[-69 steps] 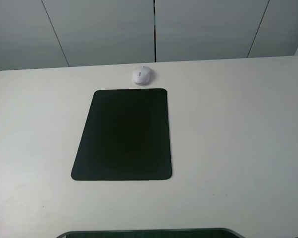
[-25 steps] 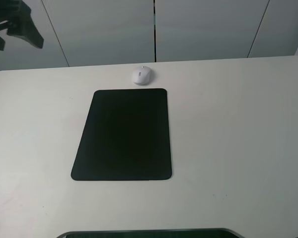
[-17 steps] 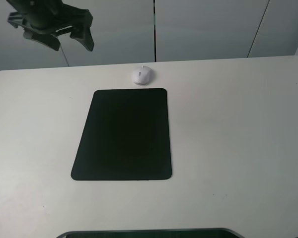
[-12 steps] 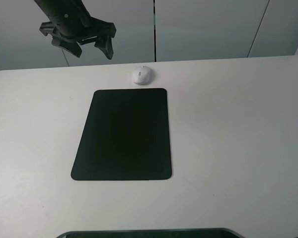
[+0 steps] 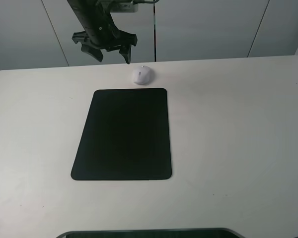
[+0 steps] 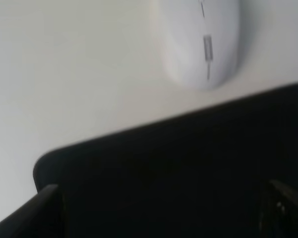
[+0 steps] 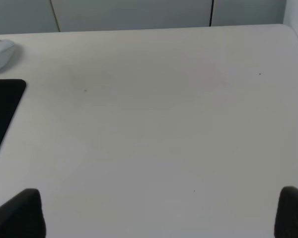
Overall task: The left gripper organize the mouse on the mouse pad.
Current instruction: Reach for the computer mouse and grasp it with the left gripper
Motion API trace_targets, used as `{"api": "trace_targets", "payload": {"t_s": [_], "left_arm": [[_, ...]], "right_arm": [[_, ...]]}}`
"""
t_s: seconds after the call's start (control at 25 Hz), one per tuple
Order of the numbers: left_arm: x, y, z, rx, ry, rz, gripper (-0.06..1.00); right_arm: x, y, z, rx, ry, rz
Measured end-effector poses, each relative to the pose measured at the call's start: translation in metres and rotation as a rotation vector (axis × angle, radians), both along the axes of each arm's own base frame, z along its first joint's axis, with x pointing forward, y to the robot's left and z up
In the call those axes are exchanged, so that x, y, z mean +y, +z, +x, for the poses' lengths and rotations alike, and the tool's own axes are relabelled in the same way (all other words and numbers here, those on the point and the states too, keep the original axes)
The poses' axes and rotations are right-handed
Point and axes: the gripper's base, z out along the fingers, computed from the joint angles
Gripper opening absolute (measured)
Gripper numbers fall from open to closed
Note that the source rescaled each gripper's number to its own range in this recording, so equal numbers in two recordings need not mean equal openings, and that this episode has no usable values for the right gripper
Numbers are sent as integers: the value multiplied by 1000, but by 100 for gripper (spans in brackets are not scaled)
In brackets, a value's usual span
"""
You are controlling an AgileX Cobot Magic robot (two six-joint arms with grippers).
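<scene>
The mouse is lying on the pale worktop, near its far edge. It is sitting just beyond the far short edge of the mouse pad, close to the pad's far right corner. It is not resting on the pad, and a thin strip of bare worktop is showing between the two. The pad is lying flat with its long sides running away from me, and nothing is sitting on it.

The left pincer is hanging in the air over the far edge of the worktop, to the left of the mouse in the high view. Its two black fingers are spread apart and pointing down, gripping nothing and touching neither mouse nor pad. The left wrist camera is looking down between those fingers. It is showing, rather blurred, the white mouse with its grey scroll wheel and the pad's rounded corner close by.

The right pincer is not appearing in the high view. In its own wrist camera its two dark fingertips are standing wide apart, holding nothing, over bare worktop well to the right of the mouse and pad.

Grey wall panels are rising behind the worktop.
</scene>
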Motion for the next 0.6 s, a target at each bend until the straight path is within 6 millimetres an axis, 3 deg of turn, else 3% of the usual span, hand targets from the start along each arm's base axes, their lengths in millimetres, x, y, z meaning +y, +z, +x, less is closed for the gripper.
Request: {"api": "trace_targets", "payload": {"t_s": [0.2,0.6], "left_arm": [[-10,-13,12,-13,-2,30,100],[-24,-47,17,-10,64,24,100]], "right_arm": [[0,0,0,0,0,0],[0,0,0,0,0,0]]}}
